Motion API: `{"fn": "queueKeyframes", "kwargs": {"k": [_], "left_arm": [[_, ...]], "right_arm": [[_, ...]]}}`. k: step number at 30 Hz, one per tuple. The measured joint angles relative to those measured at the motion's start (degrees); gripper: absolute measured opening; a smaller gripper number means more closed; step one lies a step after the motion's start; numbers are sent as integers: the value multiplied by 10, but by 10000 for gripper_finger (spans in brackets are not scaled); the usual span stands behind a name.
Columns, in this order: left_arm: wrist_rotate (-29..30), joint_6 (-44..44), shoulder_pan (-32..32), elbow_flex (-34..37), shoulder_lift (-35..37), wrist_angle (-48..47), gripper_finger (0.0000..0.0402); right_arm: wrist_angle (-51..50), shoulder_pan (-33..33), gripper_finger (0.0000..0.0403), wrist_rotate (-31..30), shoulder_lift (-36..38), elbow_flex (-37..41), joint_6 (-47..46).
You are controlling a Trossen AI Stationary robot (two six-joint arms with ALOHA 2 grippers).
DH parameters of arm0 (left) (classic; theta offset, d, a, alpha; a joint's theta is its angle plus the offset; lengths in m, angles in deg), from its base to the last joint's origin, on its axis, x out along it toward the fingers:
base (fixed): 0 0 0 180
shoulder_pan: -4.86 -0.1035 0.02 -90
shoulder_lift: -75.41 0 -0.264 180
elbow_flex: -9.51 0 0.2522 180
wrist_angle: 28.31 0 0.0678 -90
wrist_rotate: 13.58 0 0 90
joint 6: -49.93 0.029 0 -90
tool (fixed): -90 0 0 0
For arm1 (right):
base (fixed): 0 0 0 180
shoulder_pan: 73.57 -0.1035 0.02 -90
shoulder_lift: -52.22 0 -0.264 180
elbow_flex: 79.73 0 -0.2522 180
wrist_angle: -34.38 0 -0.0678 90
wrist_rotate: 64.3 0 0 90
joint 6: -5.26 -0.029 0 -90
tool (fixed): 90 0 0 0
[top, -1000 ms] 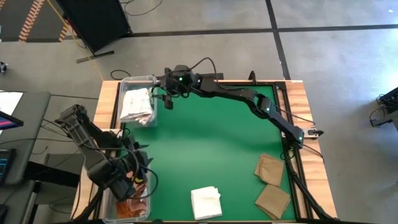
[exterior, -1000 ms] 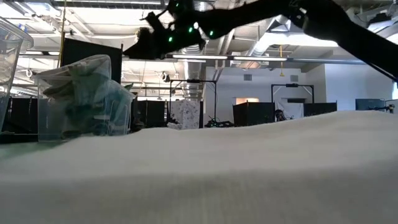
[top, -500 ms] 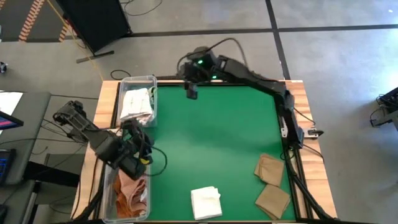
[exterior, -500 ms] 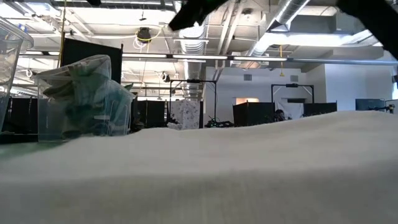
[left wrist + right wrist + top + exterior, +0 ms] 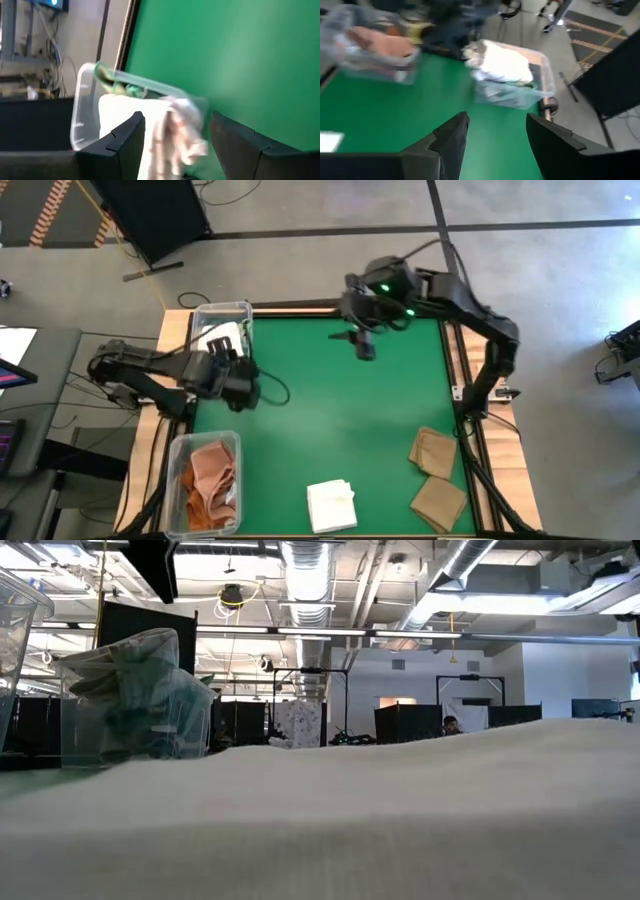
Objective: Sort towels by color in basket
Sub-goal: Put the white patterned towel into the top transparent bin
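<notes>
Two clear bins stand at the table's left edge. The far bin (image 5: 222,332) holds white and pale green towels (image 5: 502,62). The near bin (image 5: 205,485) holds salmon and rust towels (image 5: 210,480). One white towel (image 5: 331,505) and two tan towels (image 5: 432,452) (image 5: 438,502) lie flat on the green mat near the table's near edge. My left gripper (image 5: 243,388) is open and empty, just off the far bin's near right corner. My right gripper (image 5: 363,345) is open and empty, above the mat near the far edge.
The green mat (image 5: 340,420) is bare between the bins and the loose towels. A wooden border and a dark frame run round it. In the low view the far bin (image 5: 135,700) stands at the left, and a room with dark partitions lies beyond.
My left gripper has swung from above the near bin toward the far edge, ending beside the far bin. My right gripper has moved from beside the far bin toward the table's right, along the far edge. The towels on the mat have stayed put.
</notes>
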Motion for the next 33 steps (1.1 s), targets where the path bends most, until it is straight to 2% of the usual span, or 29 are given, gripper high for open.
{"fn": "queueKeyframes", "kwargs": {"k": [13,20,24,33], "left_arm": [[-119,162,-220,0,0,3,208],[-198,238,-314,5,0,61,208],[-225,270,-365,58,0,84,208],[-234,328,-467,202,0,182,208]], "right_arm": [[-178,-130,232,-97,67,0,-78],[-230,-198,232,-144,71,0,-126],[-247,-234,232,-166,70,0,-147],[-248,-292,232,-179,70,0,-180]]}}
